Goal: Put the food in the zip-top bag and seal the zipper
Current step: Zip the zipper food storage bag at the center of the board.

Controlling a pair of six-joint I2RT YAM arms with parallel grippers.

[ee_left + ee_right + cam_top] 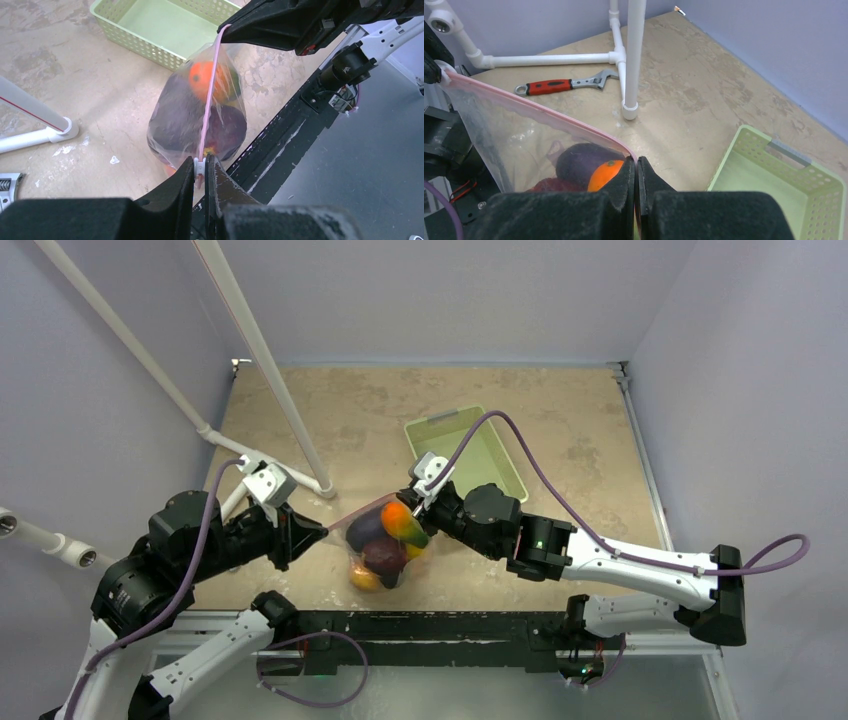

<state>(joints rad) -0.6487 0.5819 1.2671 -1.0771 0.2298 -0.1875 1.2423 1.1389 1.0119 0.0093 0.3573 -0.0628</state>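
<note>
The clear zip-top bag (385, 545) hangs between my two grippers, full of food: an orange (204, 77), a purple eggplant (579, 161), a dark plum (227, 131) and other pieces. Its pink zipper (209, 102) is stretched taut from one gripper to the other. My left gripper (200, 167) is shut on the white slider tab (199, 166) at the zipper's near end. My right gripper (636, 170) is shut on the opposite corner of the bag's mouth, with the pink strip (549, 116) running away from it. In the top view the left gripper (322, 532) and right gripper (418, 492) hold the bag above the table's front part.
The pale green basket (466, 452) stands behind the bag, with nothing in it. A white pipe frame (262, 345) rises at the left, its foot (629, 111) on the table. A red-handled wrench (559, 86) lies near the pipes. The black front rail (440, 630) runs below the bag.
</note>
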